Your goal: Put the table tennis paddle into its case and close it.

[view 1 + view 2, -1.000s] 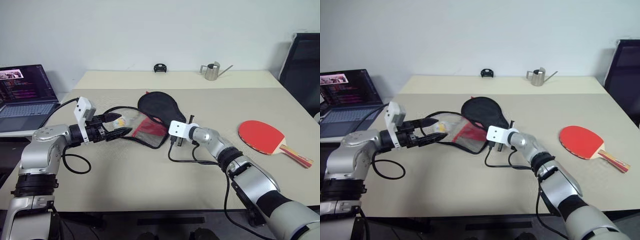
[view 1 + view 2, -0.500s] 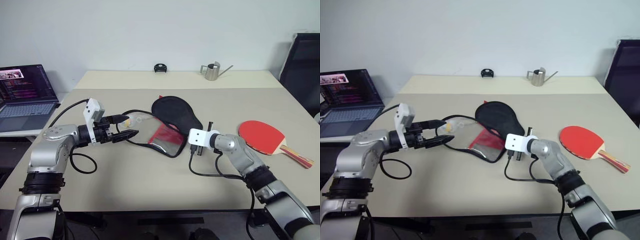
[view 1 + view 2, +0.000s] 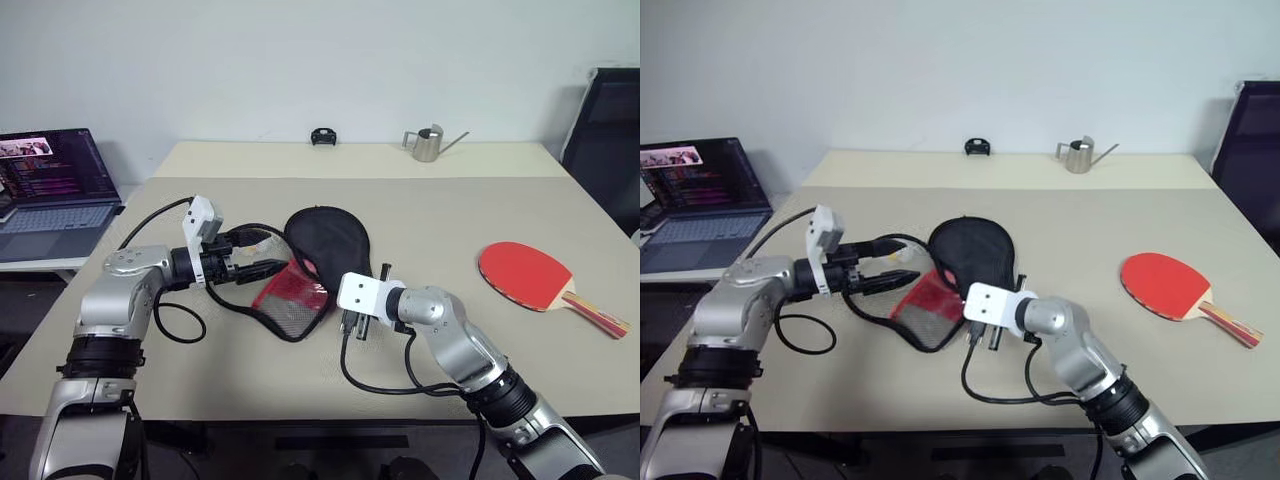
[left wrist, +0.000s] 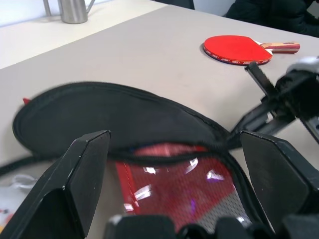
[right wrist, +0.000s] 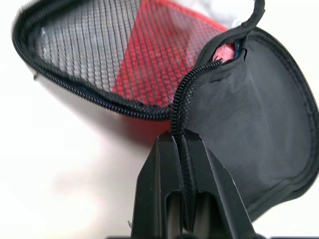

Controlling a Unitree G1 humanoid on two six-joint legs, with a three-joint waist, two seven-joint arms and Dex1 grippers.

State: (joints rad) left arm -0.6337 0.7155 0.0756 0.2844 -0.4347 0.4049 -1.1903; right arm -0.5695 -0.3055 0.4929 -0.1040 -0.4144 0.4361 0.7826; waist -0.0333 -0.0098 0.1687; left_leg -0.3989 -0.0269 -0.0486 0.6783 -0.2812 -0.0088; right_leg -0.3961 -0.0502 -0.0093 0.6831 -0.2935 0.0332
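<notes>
The case [image 3: 325, 235] lies open mid-table, its black face up and its red half with the mesh pocket [image 3: 290, 297] spread toward me. My right gripper [image 3: 338, 312] is shut on the case's zipper edge [image 5: 182, 114], where the two halves meet. At the case's left end my left gripper [image 3: 268, 253] is open, its fingers [image 4: 84, 174] standing wide on either side of the red half. The table tennis paddle [image 3: 525, 272] lies flat at the right, red face up, handle pointing toward the near right, apart from both grippers.
An open laptop [image 3: 50, 185] sits on a side surface at the far left. A metal watering can [image 3: 425, 143] and a small black object [image 3: 321, 136] stand at the table's back. A black chair [image 3: 605, 130] is at the right. Cables trail from both wrists.
My right gripper has drawn back toward me with the case's zipper edge in it, and the case has shifted and folded with it. The left gripper has edged slightly toward the case.
</notes>
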